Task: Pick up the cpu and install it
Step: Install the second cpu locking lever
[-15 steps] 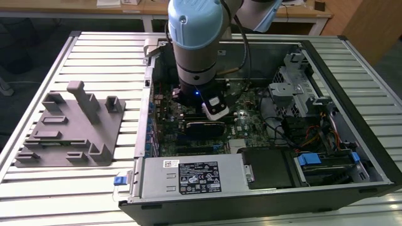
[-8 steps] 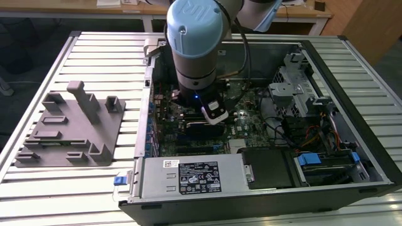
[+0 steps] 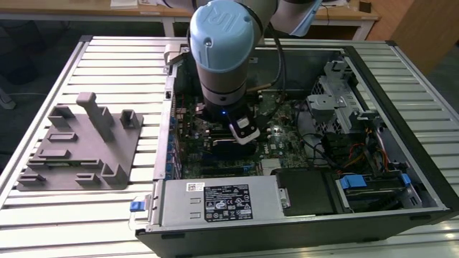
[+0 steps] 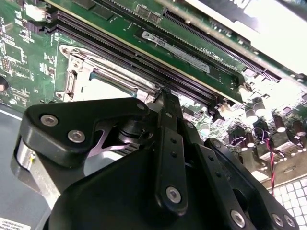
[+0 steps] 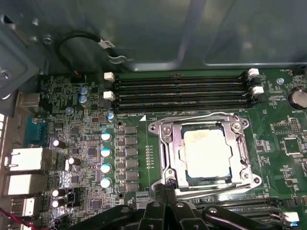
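Observation:
The cpu (image 5: 206,153), a small square chip with a pale silver top, lies flat inside the metal socket frame (image 5: 163,129) on the green motherboard (image 5: 86,143). In the second wrist view its pale top (image 4: 103,88) shows within the same frame. My gripper (image 5: 167,184) hangs just over the frame's near edge, fingertips pressed together with nothing between them. The second wrist view shows the black fingers (image 4: 165,124) closed into one bar, the gripper (image 4: 164,96) pointing at the socket's rim. In the exterior view the arm's wrist (image 3: 229,126) stands low over the board inside the open computer case.
Black memory slots (image 5: 182,91) run beside the socket. Capacitors (image 5: 105,158) and rear ports (image 5: 24,163) flank it. A grey plastic tray (image 3: 79,150) sits outside the case at the exterior view's left. Power supply (image 3: 222,201), drive cage (image 3: 337,102) and cables (image 3: 337,150) crowd the case.

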`<move>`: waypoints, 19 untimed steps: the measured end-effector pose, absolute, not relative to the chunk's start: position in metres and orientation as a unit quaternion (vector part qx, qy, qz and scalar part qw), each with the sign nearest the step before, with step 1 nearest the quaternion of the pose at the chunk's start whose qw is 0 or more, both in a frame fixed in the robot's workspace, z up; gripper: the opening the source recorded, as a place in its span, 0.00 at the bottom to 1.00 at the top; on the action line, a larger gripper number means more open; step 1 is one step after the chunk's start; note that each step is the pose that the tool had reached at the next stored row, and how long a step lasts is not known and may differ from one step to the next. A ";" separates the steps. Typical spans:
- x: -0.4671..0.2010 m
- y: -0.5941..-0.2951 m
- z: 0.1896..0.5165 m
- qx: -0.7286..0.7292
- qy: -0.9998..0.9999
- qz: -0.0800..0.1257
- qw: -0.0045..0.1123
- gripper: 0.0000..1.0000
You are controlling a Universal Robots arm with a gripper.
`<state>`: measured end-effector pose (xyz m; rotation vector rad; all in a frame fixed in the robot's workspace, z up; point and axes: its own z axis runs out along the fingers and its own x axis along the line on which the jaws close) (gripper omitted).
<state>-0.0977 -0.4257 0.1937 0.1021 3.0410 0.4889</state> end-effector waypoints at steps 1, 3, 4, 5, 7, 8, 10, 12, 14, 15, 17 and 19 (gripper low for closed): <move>-0.098 -0.426 0.193 0.033 0.986 0.159 0.030 0.11; -0.099 -0.426 0.193 0.033 0.986 0.159 0.030 0.11; -0.100 -0.426 0.192 0.033 0.986 0.160 0.030 0.11; -0.100 -0.426 0.192 0.033 0.986 0.160 0.030 0.11; -0.102 -0.426 0.191 0.033 0.986 0.161 0.030 0.11; -0.102 -0.426 0.191 0.033 0.986 0.161 0.030 0.11; -0.102 -0.426 0.190 0.033 0.986 0.162 0.030 0.11; -0.103 -0.426 0.190 0.033 0.986 0.163 0.030 0.11; -0.103 -0.426 0.189 0.033 0.986 0.163 0.030 0.11; -0.103 -0.426 0.188 0.033 0.986 0.163 0.030 0.11; -0.103 -0.426 0.187 0.033 0.986 0.163 0.030 0.11; -0.103 -0.426 0.187 0.033 0.986 0.163 0.030 0.11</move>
